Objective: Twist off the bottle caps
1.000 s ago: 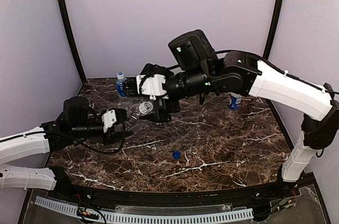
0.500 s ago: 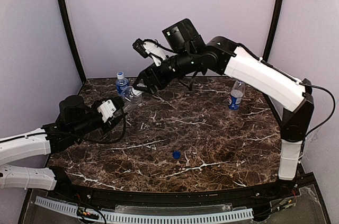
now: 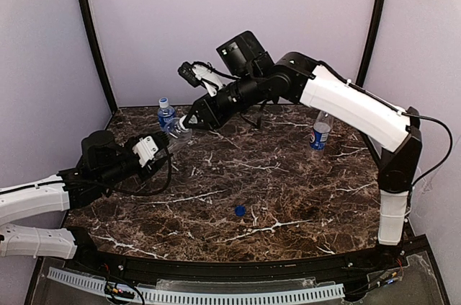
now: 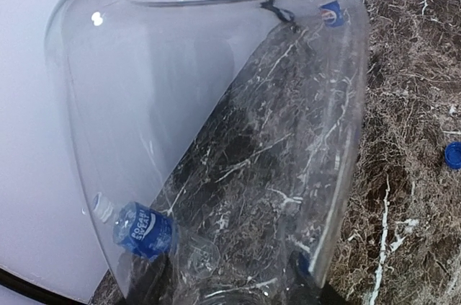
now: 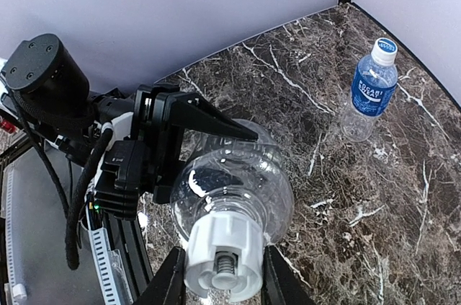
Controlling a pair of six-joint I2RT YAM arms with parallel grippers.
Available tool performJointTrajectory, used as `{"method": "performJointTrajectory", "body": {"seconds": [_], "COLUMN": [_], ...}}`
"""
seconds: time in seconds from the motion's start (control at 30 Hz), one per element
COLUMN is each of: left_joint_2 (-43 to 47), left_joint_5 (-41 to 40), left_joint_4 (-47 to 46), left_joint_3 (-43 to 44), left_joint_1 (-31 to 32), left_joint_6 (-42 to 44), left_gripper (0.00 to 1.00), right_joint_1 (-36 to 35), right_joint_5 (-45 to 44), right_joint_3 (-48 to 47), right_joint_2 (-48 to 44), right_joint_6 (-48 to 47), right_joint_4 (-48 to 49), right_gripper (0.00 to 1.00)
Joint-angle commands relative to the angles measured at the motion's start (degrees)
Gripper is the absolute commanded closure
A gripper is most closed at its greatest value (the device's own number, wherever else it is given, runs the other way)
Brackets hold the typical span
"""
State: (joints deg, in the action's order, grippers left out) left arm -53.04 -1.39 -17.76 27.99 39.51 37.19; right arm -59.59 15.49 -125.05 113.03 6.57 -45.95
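My left gripper [image 3: 157,148] is shut on the unlabelled clear bottle [image 3: 176,135], held tilted above the table's left side. Its body fills the left wrist view [image 4: 216,103], with dark fingers [image 4: 144,287] at the bottom edge. The bottle's white cap [image 5: 223,258] points at my right gripper [image 5: 220,280], whose two fingers [image 5: 171,280] press on either side of it. The blue-labelled bottle [image 3: 166,113] stands capped at the back left. At the back right stands the Pepsi bottle [image 3: 320,129]. A loose blue cap [image 3: 240,210] lies on the table near the front middle.
The dark marble table [image 3: 288,175] is walled by purple panels with black posts [image 3: 92,31]. My right arm [image 3: 346,103] stretches from the right side across the back toward the left. A perforated white strip [image 3: 216,294] runs along the near edge.
My right arm has turned its gripper at the bottle's neck, and its jaws have closed from wide open onto the white cap. My left gripper has raised the bottle a little toward the back.
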Motion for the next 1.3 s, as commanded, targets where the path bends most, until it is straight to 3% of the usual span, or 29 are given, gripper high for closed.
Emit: {"method": "performJointTrajectory", "body": {"seconds": [0.0,0.07,0.2,0.33,0.47,0.7,0.83,1.03,1.27], "left_joint_2": [0.3,0.3,0.4,0.7,1.1,0.9,0.9,1.2,1.4], "left_joint_5": [0.6,0.8,1.2,8.8,22.7,38.1,39.7,39.0,38.5], "left_joint_4": [-1.3,-1.3,-0.6,2.7,12.4,23.9,27.9,29.5,29.8], "left_joint_3": [-0.8,-0.7,-0.5,0.3,2.0,4.5,5.1,5.2,4.9], "left_joint_1": [0.1,0.1,0.1,0.1,0.1,0.1,0.1,0.1,0.1], "left_joint_6": [0.3,0.3,0.2,-1.1,-2.2,-2.4,-1.6,-0.2,0.7], "left_gripper": [0.82,0.82,0.83,0.84,0.85,0.84,0.85,0.85,0.86], "right_joint_1": [-0.3,-0.3,-0.3,-1.6,-6.1,-12.2,-13.1,-14.3,-15.1], "right_joint_5": [1.8,2.3,3.2,5.5,4.5,-10.6,-16.5,-25.5,-24.4], "right_joint_3": [-2.4,-3.0,-3.8,-0.2,8.0,18.2,19.0,27.8,35.4], "right_joint_2": [2.2,2.9,3.5,0.4,-5.2,-9.5,-10.3,-14.7,-20.1], "right_joint_6": [-0.1,-0.5,-2.8,-14.8,-37.5,-67.6,-78.8,-95.2,-103.7], "right_joint_4": [-0.3,-1.2,-3.0,-3.5,-3.1,-2.9,-1.6,12.2,25.0], "right_gripper": [0.71,0.72,1.00,1.00,1.00,1.00,1.00,1.00,1.00]}}
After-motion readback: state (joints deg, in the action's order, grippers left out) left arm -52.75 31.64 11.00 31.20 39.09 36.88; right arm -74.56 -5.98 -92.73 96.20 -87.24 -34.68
